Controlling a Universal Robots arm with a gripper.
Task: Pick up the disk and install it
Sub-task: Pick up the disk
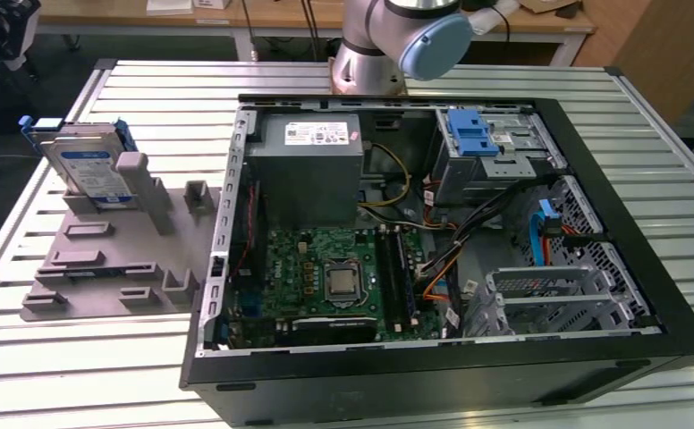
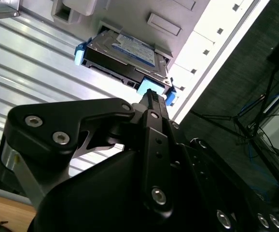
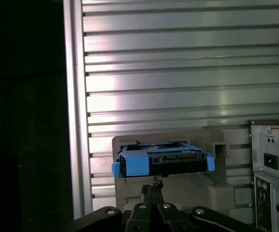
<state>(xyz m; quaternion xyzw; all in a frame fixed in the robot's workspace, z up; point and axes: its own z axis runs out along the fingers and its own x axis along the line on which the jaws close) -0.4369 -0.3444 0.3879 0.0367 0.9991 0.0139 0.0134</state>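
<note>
The disk (image 1: 94, 170) is seen upright in the grey holder (image 1: 108, 259) on the slatted surface (image 1: 85, 375), beside the open computer case (image 1: 443, 366); nothing has been picked up or installed. The gripper (image 3: 152, 186) is held near it, fingers (image 2: 151, 104) closed on nothing

Count, exterior view:
- disk (image 1: 90, 170): 1, at 9 o'clock of the case
- grey holder tray (image 1: 97, 259) under it: 1
- open computer case (image 1: 443, 368): 1
- motherboard (image 1: 293, 268): 1
- grey power supply box (image 1: 305, 161): 1, at 12 o'clock of the motherboard
- silver drive cage (image 1: 503, 152): 1, between 1 and 2 o'clock, with 1 blue latch (image 1: 472, 134)
- slatted table (image 1: 72, 380): 1
- arm (image 1: 395, 40): 1

First wrist view:
- gripper (image 3: 152, 187): 1
</note>
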